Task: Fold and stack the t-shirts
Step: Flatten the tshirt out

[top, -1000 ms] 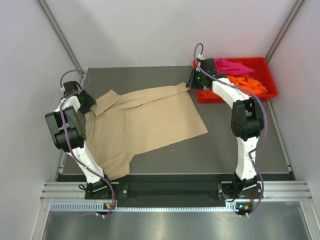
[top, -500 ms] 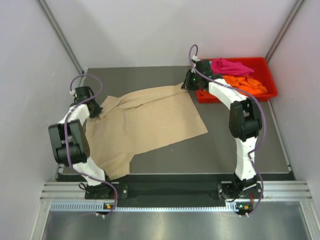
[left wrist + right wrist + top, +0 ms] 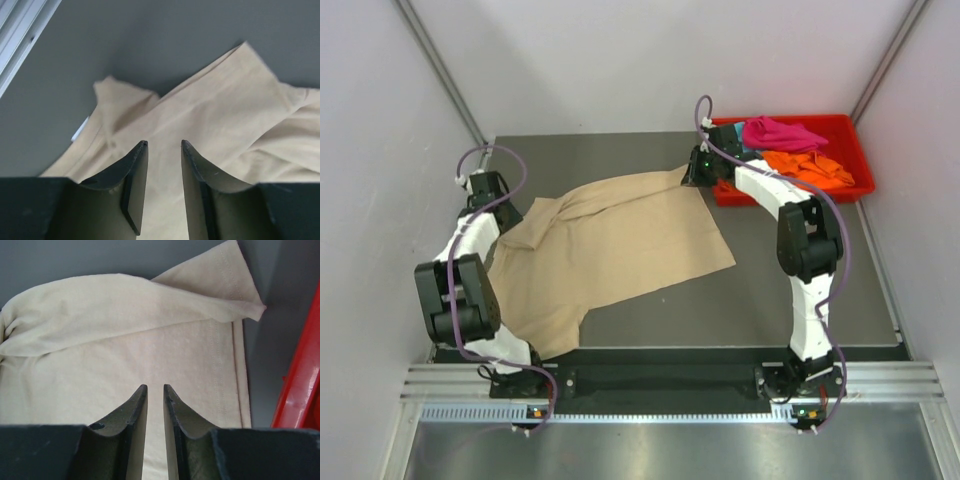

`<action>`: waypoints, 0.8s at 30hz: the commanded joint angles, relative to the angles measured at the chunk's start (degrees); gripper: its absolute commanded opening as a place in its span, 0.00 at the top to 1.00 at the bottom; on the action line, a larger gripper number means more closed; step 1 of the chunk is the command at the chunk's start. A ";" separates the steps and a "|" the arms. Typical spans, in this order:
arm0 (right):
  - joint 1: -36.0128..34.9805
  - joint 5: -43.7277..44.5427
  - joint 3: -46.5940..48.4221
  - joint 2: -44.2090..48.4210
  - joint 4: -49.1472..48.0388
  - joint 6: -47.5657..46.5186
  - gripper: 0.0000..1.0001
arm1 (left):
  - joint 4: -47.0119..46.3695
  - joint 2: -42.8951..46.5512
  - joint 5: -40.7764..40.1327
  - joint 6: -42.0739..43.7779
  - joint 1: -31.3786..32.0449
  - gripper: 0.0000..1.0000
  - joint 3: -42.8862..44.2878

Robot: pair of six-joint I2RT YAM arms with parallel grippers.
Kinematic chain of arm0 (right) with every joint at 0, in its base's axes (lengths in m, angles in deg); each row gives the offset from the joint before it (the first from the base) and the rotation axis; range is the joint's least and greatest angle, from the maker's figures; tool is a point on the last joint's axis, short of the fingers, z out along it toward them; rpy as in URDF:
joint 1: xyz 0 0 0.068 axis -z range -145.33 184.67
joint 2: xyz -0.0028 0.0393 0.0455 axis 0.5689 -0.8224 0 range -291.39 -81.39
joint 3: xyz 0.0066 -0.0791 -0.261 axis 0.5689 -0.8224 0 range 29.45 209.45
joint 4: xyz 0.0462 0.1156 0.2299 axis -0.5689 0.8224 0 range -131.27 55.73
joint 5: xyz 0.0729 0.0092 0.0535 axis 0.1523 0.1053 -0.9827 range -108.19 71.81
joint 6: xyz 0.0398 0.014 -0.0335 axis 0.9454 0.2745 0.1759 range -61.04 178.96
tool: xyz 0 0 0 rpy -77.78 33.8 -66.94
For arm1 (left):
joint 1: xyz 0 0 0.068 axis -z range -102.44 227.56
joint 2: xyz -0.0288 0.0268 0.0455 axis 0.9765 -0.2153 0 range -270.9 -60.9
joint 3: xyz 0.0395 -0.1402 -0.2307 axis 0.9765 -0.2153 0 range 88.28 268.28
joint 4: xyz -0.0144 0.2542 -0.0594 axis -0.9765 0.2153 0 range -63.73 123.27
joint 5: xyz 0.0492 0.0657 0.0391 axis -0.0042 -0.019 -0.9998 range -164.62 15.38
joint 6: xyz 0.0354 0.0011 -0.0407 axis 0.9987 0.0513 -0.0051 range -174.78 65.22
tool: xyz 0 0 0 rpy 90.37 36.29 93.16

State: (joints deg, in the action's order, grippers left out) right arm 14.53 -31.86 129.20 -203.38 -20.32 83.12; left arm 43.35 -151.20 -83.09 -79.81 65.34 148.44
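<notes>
Beige t-shirt (image 3: 620,245): lies rumpled and unfolded on tabletop (image 3: 770,290). Magenta t-shirt (image 3: 780,132), orange t-shirt (image 3: 810,165): heaped in red tray (image 3: 855,140). I see left claw (image 3: 164,145) spread, right claw (image 3: 155,387) narrowly parted, both over beige cloth, pinching nothing. Every fold and the stack outstanding.

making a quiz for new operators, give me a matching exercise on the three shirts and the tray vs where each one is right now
Things:
1. beige t-shirt
2. magenta t-shirt
3. orange t-shirt
4. red tray

Places:
A. far right corner of the table
B. in the tray, on its near side
C. spread out across the middle of the table
D. in the tray, on its far side

Pairs: 1-C, 2-D, 3-B, 4-A
</notes>
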 commanded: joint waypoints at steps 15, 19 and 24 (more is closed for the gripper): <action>-0.51 -1.09 -0.43 0.62 -1.88 0.18 0.81 | 10.61 -7.26 -2.34 -0.10 -5.00 0.58 8.04; -0.51 -1.36 -0.17 0.27 -1.97 0.09 0.81 | 9.20 -7.34 -0.85 -0.71 -5.61 0.58 6.90; -0.51 -1.71 0.36 -0.17 -1.88 0.10 0.82 | 8.23 -9.28 1.61 -2.73 -5.79 0.60 6.81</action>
State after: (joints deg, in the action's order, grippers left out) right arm 14.53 -32.69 128.65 -203.40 -20.47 83.18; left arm 52.53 -159.42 -83.37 -80.67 59.83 155.57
